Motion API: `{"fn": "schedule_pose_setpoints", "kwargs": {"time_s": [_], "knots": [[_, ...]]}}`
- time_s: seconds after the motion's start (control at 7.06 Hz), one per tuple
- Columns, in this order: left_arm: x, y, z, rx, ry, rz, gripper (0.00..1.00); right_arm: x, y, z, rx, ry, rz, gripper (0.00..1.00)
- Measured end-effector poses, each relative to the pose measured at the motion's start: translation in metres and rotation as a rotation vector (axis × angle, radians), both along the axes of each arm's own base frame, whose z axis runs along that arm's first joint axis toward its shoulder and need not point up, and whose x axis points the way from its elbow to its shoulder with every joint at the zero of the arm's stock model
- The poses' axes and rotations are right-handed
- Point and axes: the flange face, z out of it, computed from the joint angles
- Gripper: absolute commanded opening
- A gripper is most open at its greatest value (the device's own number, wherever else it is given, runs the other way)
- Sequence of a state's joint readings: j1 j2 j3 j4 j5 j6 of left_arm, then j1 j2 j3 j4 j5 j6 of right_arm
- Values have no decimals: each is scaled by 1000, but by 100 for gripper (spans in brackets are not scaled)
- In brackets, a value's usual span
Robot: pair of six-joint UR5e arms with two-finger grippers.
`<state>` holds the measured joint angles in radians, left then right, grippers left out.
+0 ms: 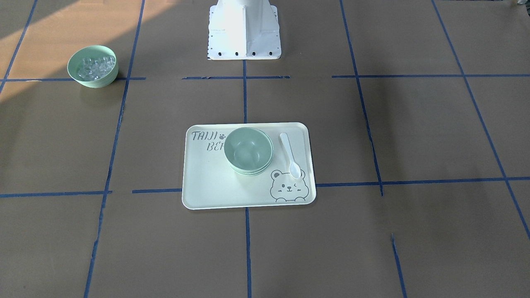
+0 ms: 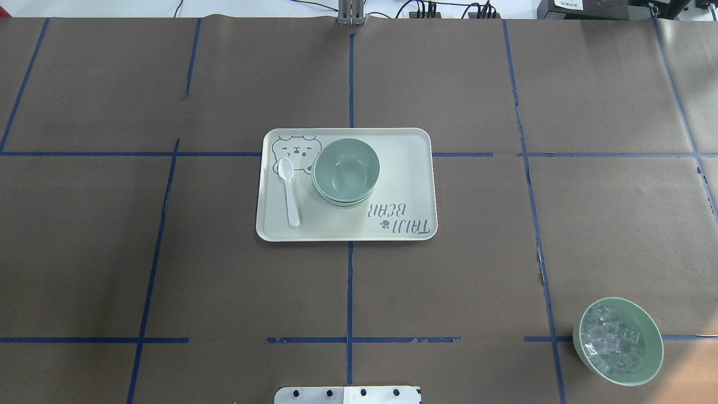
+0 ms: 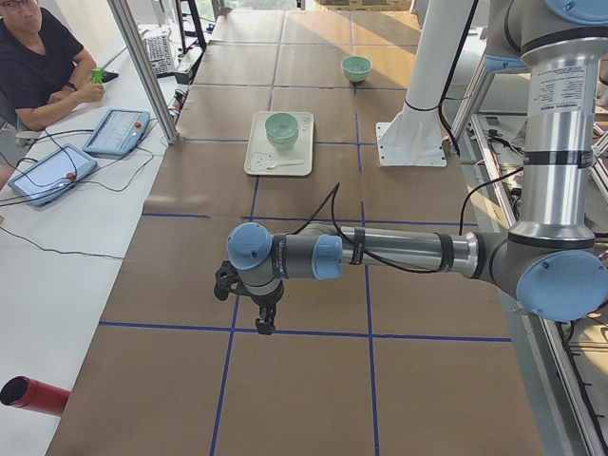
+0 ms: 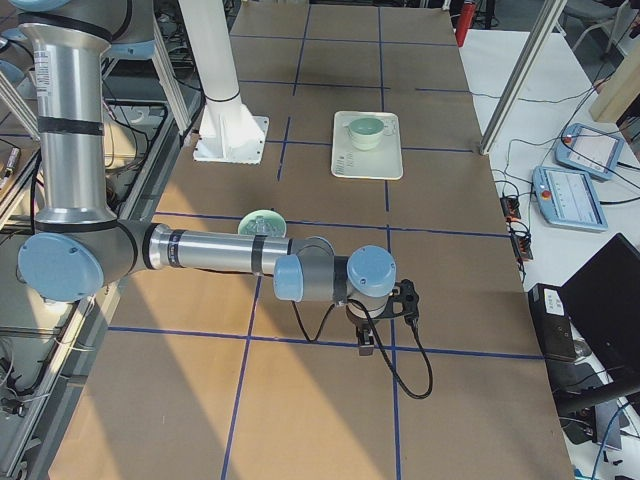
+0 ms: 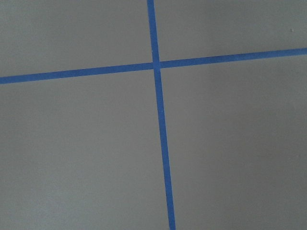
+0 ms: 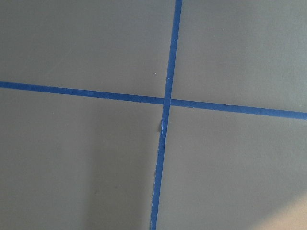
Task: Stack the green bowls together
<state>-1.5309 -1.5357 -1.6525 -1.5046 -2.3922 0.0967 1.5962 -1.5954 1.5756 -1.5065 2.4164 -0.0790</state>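
Green bowls (image 1: 248, 151) sit nested on the tray (image 1: 207, 190) — apparently all three. Left tool (image 3: 266, 321) and right tool (image 4: 366, 342) hover far off; I cannot tell whether either is open — best hold both clear of the stack

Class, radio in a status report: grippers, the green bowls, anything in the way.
Left gripper, right gripper: far from tray, open or shut unclear. Green bowls nested in one stack on tray. Spoon beside stack, not touching.

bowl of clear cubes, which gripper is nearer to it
Right. The right gripper hangs over the table's right end, on the side of the bowl of clear cubes; the left gripper hangs at the opposite end, past the bear-print tray.
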Motion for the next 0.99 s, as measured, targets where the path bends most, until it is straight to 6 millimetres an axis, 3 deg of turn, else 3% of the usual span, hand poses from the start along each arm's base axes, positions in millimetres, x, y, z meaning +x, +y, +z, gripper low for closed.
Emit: {"fn": "schedule_pose_setpoints", "kwargs": {"time_s": [0.99], "knots": [[-1, -2, -3, -9, -3, -17, 100, 2, -3, -3, -47, 30, 54, 100]]}}
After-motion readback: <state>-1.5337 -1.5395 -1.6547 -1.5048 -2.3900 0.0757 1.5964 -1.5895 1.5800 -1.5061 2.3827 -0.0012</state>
